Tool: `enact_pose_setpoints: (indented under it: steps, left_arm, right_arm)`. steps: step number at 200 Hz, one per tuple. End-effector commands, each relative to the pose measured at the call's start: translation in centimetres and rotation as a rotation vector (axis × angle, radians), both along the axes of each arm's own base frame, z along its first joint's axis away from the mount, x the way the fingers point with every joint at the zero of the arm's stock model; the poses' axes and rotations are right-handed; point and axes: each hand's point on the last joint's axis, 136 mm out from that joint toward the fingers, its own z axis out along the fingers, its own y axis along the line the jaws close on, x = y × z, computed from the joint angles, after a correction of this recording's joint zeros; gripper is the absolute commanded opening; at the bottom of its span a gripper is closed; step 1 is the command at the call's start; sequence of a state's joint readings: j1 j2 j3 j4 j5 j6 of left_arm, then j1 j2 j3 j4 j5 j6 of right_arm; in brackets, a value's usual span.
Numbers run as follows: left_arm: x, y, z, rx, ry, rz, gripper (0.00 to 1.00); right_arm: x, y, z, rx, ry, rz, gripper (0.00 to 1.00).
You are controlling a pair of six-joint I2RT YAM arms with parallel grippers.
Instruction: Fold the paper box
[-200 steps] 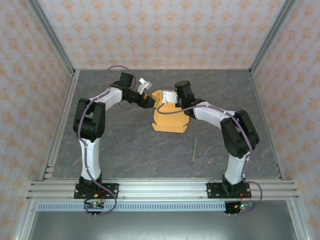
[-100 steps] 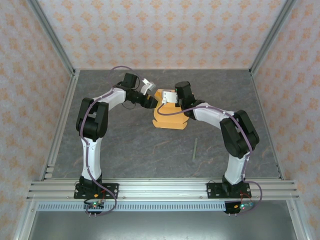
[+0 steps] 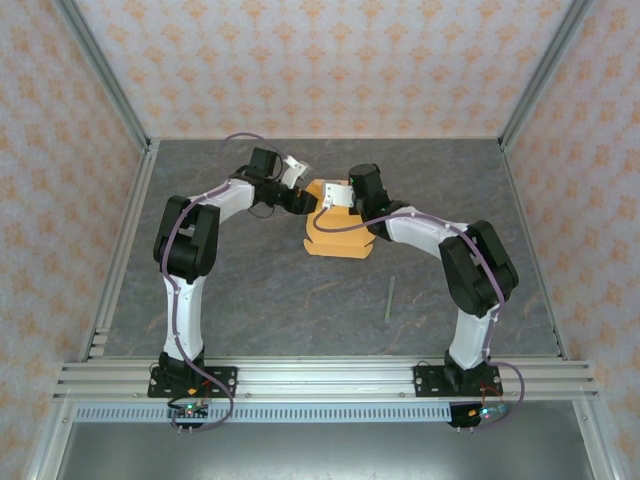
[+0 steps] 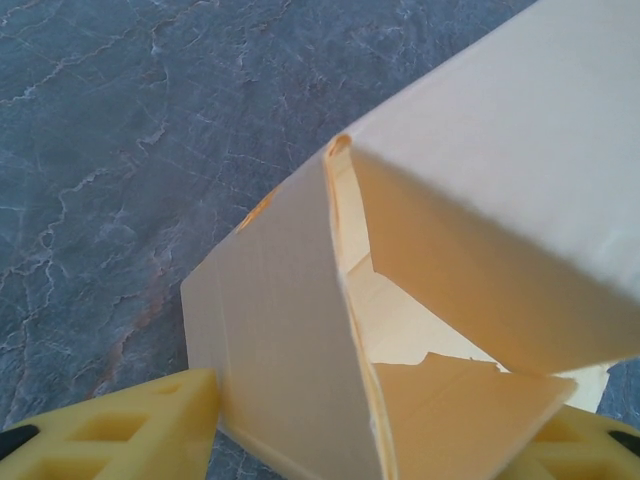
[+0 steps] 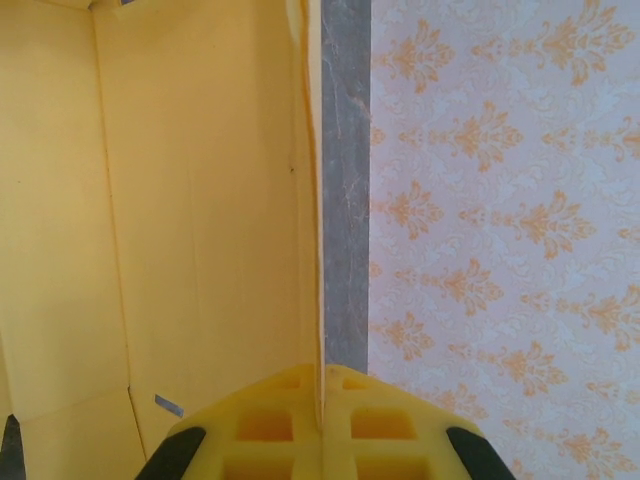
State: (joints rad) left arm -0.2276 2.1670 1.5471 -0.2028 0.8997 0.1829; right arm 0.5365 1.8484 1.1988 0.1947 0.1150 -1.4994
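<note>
Orange card is what you notice first: the box [image 3: 338, 236] sits half folded toward the back of the grey table [image 3: 250, 300], with some walls standing up. The right gripper [image 3: 333, 200] has its fingers [image 5: 260, 428] pressed together on a thin upright wall of the box, pinching it by the edge. The left gripper [image 3: 308, 204] has its fingers [image 4: 130, 430] spread wide, one on each side of a raised corner. I cannot tell if they push on the card or just sit next to it. The card is thin, so I think it could bend in the wrong place or tear if the two arms pull against each other. The wall could also slip out of the pinch and flop down. From above, the grippers cover the back of the box, so I can't see how the flaps meet there. Up close, most of the box is cut off. A stick [image 3: 389, 298] lies well apart, nearer the right arm.
</note>
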Motion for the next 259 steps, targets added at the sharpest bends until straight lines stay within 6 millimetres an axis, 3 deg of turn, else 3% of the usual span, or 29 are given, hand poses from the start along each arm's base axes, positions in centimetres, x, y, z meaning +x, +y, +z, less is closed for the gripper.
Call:
enact_pose_setpoints:
  steps: [1,131,259]
  left_arm:
    - [0.5,-0.3,0.8,0.001,-0.046,0.005,0.57]
    - [-1.5,-0.8,0.6,-0.039,-0.036,-0.063,0.62]
    - [0.0,-0.1,0.3,-0.016,-0.049,0.013,0.57]
  right_arm:
    - [-0.1,0.2,0.7,-0.007,-0.059,-0.001,0.00]
    - [0.4,0.4,0.0,-0.026,-0.105,-0.058,0.00]
    - [-0.3,0.7,-1.4,-0.052,-0.184,-0.028,0.00]
